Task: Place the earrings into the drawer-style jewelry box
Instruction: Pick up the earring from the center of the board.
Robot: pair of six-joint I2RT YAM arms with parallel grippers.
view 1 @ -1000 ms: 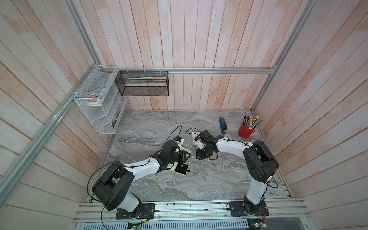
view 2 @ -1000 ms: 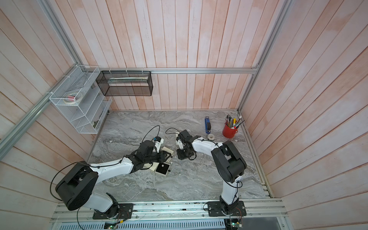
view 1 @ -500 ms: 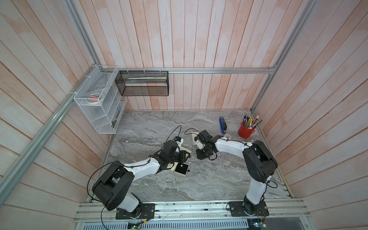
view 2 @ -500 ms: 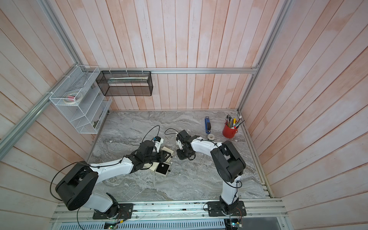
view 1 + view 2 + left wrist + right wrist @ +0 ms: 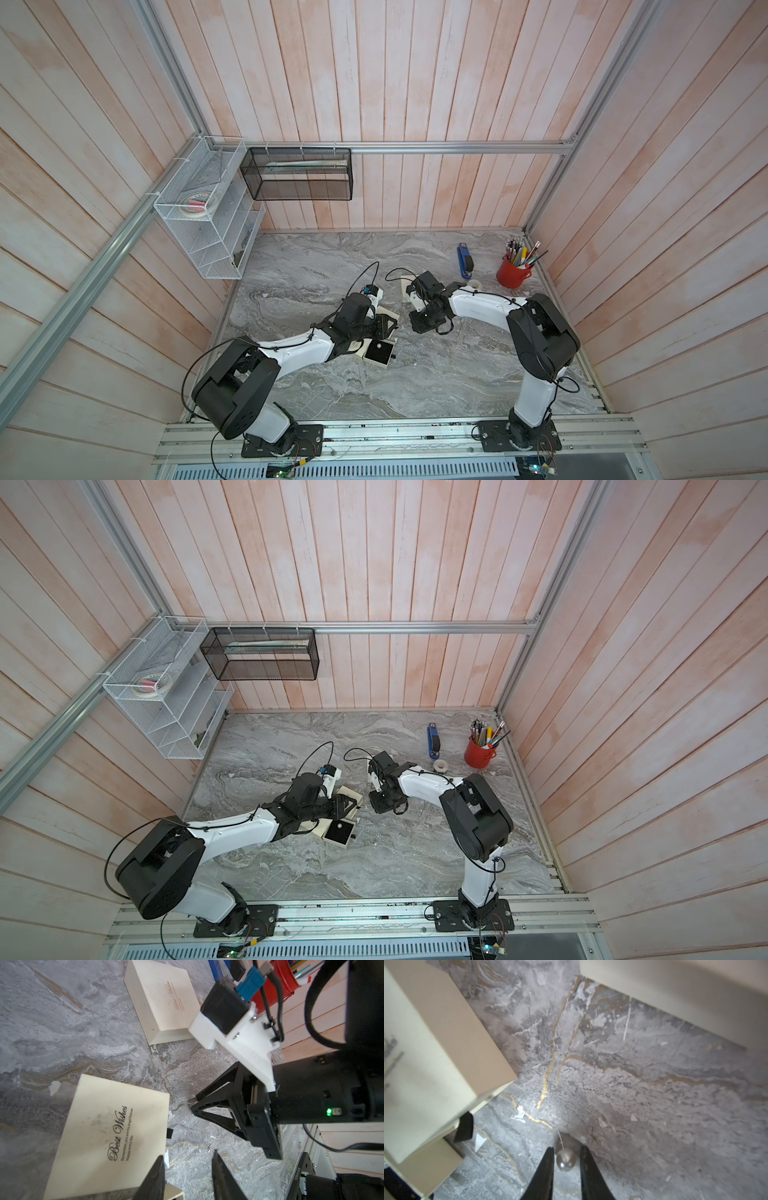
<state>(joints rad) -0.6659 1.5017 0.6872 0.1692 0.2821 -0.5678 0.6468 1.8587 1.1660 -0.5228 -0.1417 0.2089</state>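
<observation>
Grey marble desk [image 5: 654,1095]: gold-veined, and everything named below rests on it.
Pearl earring [image 5: 565,1160]: a round, pale grey bead with a thin post. It lies on the desk just off the corner of the jewelry box [image 5: 421,1053], clear of the box itself.
Right gripper [image 5: 566,1147]: my tips point down at the desk and straddle the pearl earring. The bead sits between my fingers [image 5: 547,1167], and its post points out past the tips.
Right gripper state: narrow, with a sliver of desk showing on each side of the bead, so I am not clamped on it.
Jewelry box: cream, lettered "Best Wishes", with its drawer [image 5: 379,353] pulled out.
Drawer lining: dark, with one pale bead [image 5: 378,346] on it in both top views.
Left gripper [image 5: 188,1153]: I hang above the edge of the jewelry box where the drawer's black tab [image 5: 169,1133] sticks out.
Left gripper state: partway apart, with only desk between my fingers, holding nothing.
Second cream box [image 5: 164,997]: well apart from the jewelry box, on the far side of my right gripper.
</observation>
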